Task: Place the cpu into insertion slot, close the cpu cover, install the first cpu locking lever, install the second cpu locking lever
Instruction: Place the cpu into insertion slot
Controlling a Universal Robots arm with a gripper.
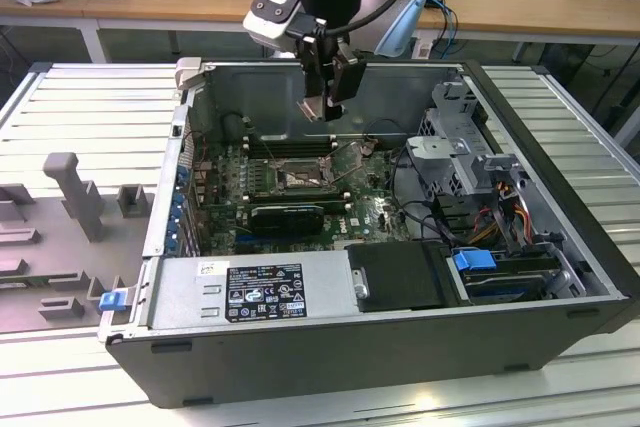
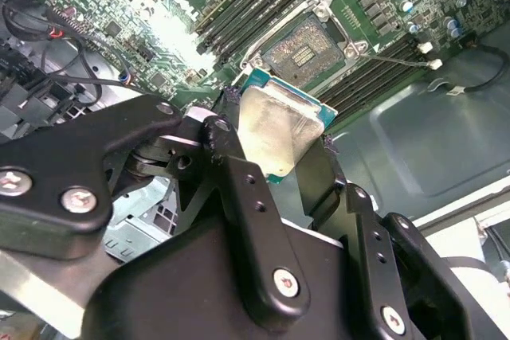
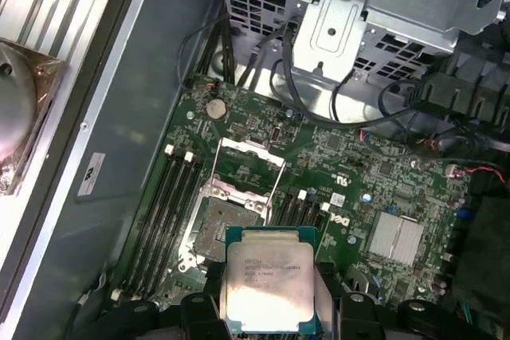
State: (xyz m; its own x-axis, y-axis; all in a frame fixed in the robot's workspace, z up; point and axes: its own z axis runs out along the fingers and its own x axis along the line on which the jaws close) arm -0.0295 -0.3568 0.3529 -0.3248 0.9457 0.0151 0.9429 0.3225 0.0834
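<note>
A ribbed pale metal worktop (image 1: pixel 80 97) is seen in the exterior view, with wooden desks behind it. Grey fixture blocks (image 1: pixel 75 192) are set on it towards the exterior view's left. An open computer case (image 1: pixel 400 347) is laid on its side on the worktop, so that the green motherboard (image 3: pixel 351 157) inside is exposed from above.

The gripper (image 1: pixel 322 107) is positioned over the case, above the motherboard. Its two black fingers (image 2: pixel 231 157) are pressed against opposite edges of the cpu (image 3: pixel 269 280), which is pinched between them with its silver-grey face visible in both wrist views. The cpu is held in the air, apart from the board.

The insertion slot (image 3: pixel 219 224) is seen below, its brownish pin field bare. The cpu cover (image 3: pixel 253 149) is raised on its hinge and stands open beside the slot. Long black memory slots (image 3: pixel 163 212) are ranged on either side of the socket. A perforated metal drive cage (image 3: pixel 343 13) is mounted near one end of the case, and black cables are routed past it.
</note>
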